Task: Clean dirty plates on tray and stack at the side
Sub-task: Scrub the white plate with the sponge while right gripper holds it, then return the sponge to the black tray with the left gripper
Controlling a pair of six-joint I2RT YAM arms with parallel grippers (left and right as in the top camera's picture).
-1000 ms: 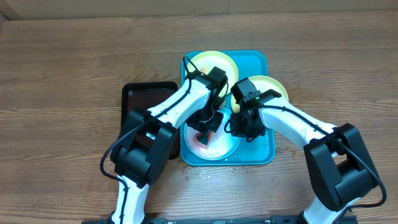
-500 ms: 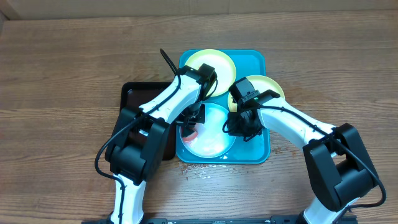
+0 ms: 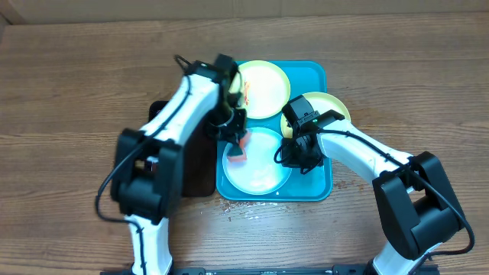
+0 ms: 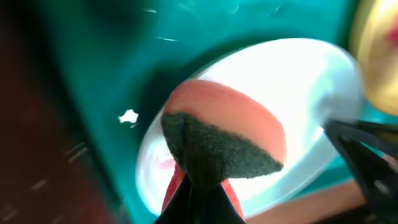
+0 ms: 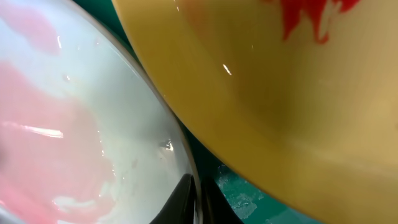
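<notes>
At the near edge of the tray (image 3: 314,73), the light-blue plate (image 3: 263,166) is pinched at its right rim by the right gripper (image 3: 295,156); a red sponge (image 4: 219,148) is clamped in the left gripper (image 4: 199,200).

No readable text, labels or numbers anywhere (all views checked).

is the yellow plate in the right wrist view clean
No, a red smear shows on the yellow plate near the top of that view.
</notes>
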